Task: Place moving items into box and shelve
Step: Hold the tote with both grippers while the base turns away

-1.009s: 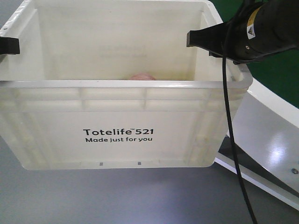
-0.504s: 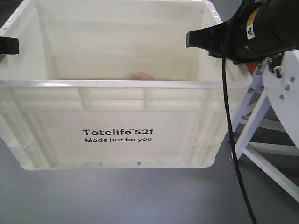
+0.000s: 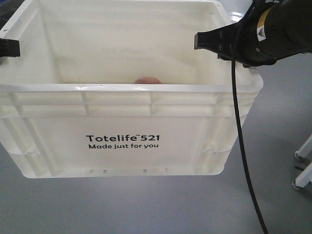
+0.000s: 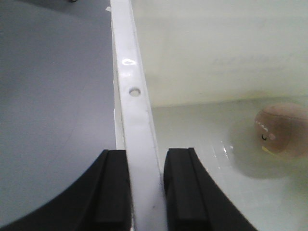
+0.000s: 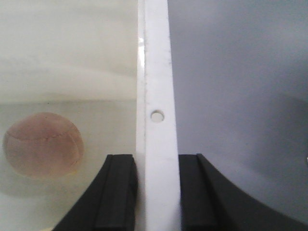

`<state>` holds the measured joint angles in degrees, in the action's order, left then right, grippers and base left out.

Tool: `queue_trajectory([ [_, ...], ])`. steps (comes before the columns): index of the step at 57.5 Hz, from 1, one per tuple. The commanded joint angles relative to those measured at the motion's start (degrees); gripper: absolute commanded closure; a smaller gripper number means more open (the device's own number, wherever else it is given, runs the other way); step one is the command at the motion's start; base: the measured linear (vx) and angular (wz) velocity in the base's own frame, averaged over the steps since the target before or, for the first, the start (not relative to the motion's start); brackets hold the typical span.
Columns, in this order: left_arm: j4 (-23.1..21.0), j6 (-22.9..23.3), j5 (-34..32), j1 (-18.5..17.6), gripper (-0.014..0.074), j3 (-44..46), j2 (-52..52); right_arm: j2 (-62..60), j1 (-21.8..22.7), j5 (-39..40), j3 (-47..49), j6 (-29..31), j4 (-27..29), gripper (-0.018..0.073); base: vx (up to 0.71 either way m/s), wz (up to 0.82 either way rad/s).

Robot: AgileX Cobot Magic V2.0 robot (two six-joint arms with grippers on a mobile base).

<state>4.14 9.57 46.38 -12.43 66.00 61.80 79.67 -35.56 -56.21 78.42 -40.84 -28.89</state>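
Cream-white Totelife tote seen above grey floor, left gripper clamped on the tote's left side rim, right gripper clamped on the opposite rim, one pinkish peach-like item resting on the tote's inner bottom.

The white rim of the box is pinched between the two black fingers of the left gripper — one side in, one side out. A round pink item is seen lying inside.

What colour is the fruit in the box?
Pale pink fruit, yellowish underneath; clearest in left wrist view.
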Motion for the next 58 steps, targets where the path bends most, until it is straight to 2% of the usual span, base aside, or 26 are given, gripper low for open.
queue_trajectory([
  [1,-1.0,-1.7,-8.3,-0.5,0.0467,2.5,-1.8,-2.2,0.0,6.2,2.6,0.2,-5.8,0.0432,-0.14,0.55],
  [58,-0.9,-1.7,-8.3,-0.5,0.0467,2.5,-1.8,-2.2,0.0,6.2,2.6,0.2,-5.8,0.0432,-0.15,0.58],
])
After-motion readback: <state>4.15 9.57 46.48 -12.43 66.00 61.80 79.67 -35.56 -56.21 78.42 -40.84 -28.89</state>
